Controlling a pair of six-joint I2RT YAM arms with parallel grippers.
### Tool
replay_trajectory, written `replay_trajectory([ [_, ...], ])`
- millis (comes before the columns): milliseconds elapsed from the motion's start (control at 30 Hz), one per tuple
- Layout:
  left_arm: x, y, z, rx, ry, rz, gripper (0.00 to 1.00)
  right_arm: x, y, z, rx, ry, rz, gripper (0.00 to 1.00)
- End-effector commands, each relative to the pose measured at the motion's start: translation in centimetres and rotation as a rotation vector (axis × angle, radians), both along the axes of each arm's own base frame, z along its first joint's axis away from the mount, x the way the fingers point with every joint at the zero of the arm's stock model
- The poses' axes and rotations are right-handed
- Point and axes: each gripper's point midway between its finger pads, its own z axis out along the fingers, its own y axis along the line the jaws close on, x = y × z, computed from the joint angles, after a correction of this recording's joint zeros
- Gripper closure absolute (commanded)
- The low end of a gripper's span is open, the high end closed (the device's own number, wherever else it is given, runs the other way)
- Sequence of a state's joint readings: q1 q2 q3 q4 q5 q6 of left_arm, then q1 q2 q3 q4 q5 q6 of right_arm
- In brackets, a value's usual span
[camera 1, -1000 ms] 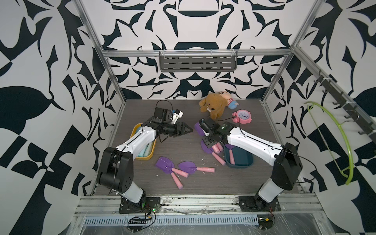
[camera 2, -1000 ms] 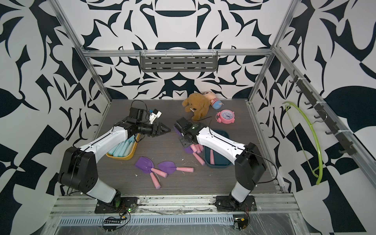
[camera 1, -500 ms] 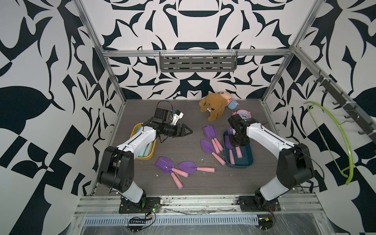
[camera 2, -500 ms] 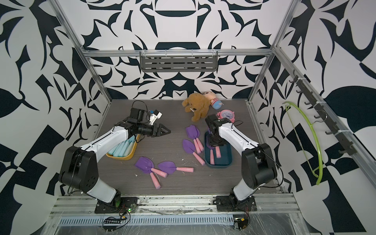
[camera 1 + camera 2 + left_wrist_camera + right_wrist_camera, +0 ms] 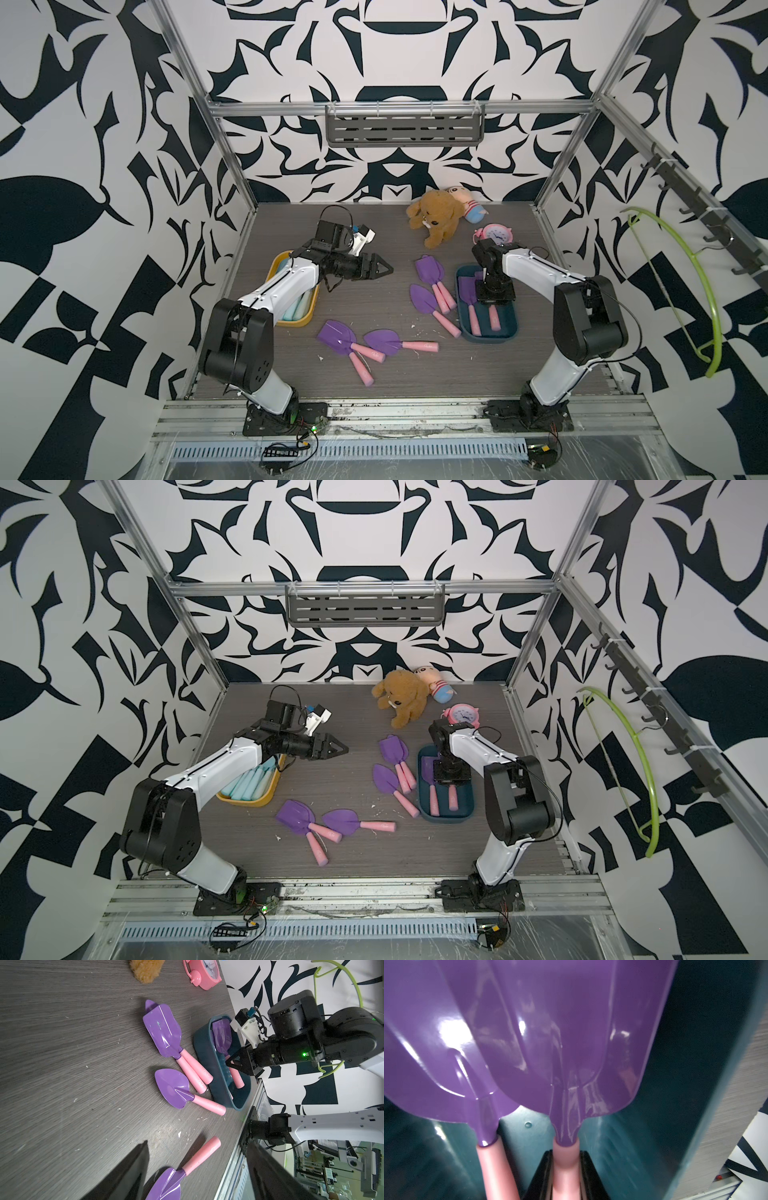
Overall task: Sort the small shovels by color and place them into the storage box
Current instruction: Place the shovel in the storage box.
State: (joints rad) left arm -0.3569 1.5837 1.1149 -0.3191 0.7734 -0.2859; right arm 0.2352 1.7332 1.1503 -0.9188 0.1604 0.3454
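My right gripper [image 5: 565, 1153] is shut on the pink handle of a purple shovel [image 5: 571, 1043], low inside the dark teal storage box [image 5: 490, 340]. That shovel lies beside another purple shovel [image 5: 436, 1043] in the box. Several purple shovels lie loose on the table: a stacked pair [image 5: 430, 270], one [image 5: 422, 297] beside the box, and more at the front [image 5: 336, 337]. Light blue shovels [image 5: 249, 781] fill the yellow box [image 5: 249, 802] at the left. My left gripper [image 5: 380, 270] hovers open and empty above the table's middle, pointing at the teal box [image 5: 220, 1093].
A brown teddy bear [image 5: 434, 216], a small doll [image 5: 469, 208] and a pink alarm clock [image 5: 494, 235] sit at the back. A green hanger [image 5: 698, 282] hangs on the right wall. White crumbs dot the table near the front shovels.
My right gripper has swung from the loose purple shovels at mid-table over to the teal box, carrying one shovel, and now sits low in it. The left gripper has stayed in place.
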Motion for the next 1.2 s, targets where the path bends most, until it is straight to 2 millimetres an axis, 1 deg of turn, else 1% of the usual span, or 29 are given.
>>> replay_trajectory([
  [0, 0.1, -0.2, 0.0, 0.003, -0.006, -0.017, 0.19, 0.0, -0.1, -0.3, 0.001, 0.007, -0.018, 1.0],
  [100, 0.1, -0.3, -0.1, 0.003, -0.003, -0.019, 0.19, -0.2, -0.1, -0.8, -0.002, 0.025, -0.016, 0.97],
  [167, 0.1, -0.3, -0.1, 0.003, -0.003, -0.019, 0.19, -0.4, -0.2, -0.9, -0.007, 0.035, -0.018, 0.93],
  [333, 0.2, -0.3, -0.1, 0.003, 0.0, -0.019, 0.19, -0.5, -0.5, -1.0, -0.029, 0.048, -0.019, 0.74],
  [400, 0.2, -0.3, -0.1, 0.004, 0.001, -0.02, 0.19, -0.6, -0.6, -0.9, -0.03, 0.054, -0.021, 0.7],
  [433, 0.2, -0.3, -0.1, 0.005, -0.002, -0.02, 0.19, -0.5, -1.2, -0.8, -0.068, 0.05, -0.019, 0.68],
  [533, 0.2, -0.3, 0.0, 0.005, -0.006, -0.022, 0.19, -0.4, -1.4, -0.1, -0.077, 0.037, -0.02, 0.66],
  [600, 0.2, -0.3, 0.0, 0.006, -0.006, -0.022, 0.19, -0.3, -1.5, 0.8, -0.083, 0.02, -0.023, 0.65],
  [667, 0.2, -0.3, 0.0, 0.006, -0.006, -0.022, 0.19, -0.1, -1.5, 2.1, -0.076, -0.013, -0.027, 0.64],
  [733, 0.2, -0.3, 0.1, 0.008, -0.012, -0.023, 0.19, 0.0, -0.7, 3.0, -0.026, -0.048, -0.029, 0.64],
  [767, 0.2, -0.3, 0.1, 0.009, -0.011, -0.025, 0.19, -0.1, 0.4, 3.3, 0.043, -0.056, -0.029, 0.64],
  [800, 0.2, -0.3, 0.2, 0.009, -0.013, -0.026, 0.19, -0.2, 1.1, 3.5, 0.089, -0.068, -0.032, 0.65],
  [867, 0.2, -0.3, 0.2, 0.009, -0.015, -0.026, 0.19, -0.5, 2.6, 3.6, 0.184, -0.082, -0.042, 0.65],
  [933, 0.2, -0.3, 0.2, 0.009, -0.013, -0.026, 0.19, -0.9, 3.4, 3.4, 0.239, -0.081, -0.051, 0.65],
  [1067, 0.2, -0.3, 0.2, 0.008, -0.011, -0.028, 0.19, -1.3, 4.1, 2.8, 0.265, -0.075, -0.052, 0.67],
  [1167, 0.3, -0.3, 0.1, 0.016, -0.023, -0.035, 0.19, -0.5, 5.2, 3.9, 0.278, -0.111, -0.015, 0.67],
])
